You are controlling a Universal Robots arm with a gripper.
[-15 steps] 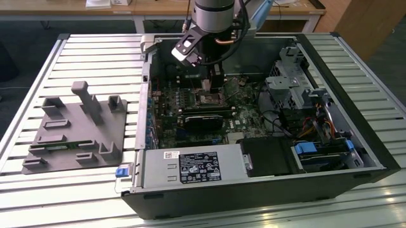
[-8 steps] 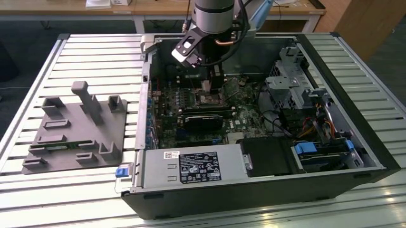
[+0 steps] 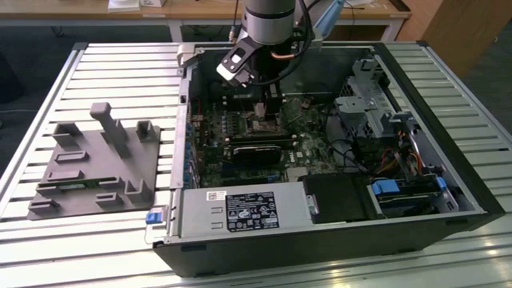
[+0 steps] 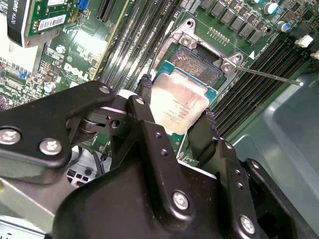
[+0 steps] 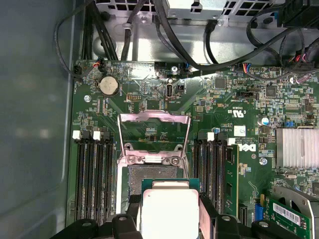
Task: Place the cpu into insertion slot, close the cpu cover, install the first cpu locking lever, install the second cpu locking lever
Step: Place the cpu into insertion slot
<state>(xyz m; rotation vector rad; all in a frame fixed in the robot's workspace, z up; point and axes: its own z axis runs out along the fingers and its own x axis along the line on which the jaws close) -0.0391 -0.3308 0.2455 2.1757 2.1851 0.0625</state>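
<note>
Gripper (image 4: pixel 177 98) clamped cpu (image 4: pixel 182 112) over insertion slot (image 4: pixel 197 67), cpu cover (image 5: pixel 153 119) open; any tilt or offset risked crooked seating.

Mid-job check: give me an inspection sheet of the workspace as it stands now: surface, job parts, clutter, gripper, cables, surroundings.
Surface: slatted metal table carrying an open computer case.
Job's things: cpu held partly over the insertion slot, not seated; cpu cover raised open; one locking lever swung out, not latched.
Clutter: grey fixture on the table, at the exterior view's left of the case.
Gripper: gripper shut on the cpu, fingers on two opposite edges.
Cables: black cables along the case wall, clear of the socket; coloured wires near the drive bay.
Surroundings: wooden desk behind the table.
</note>
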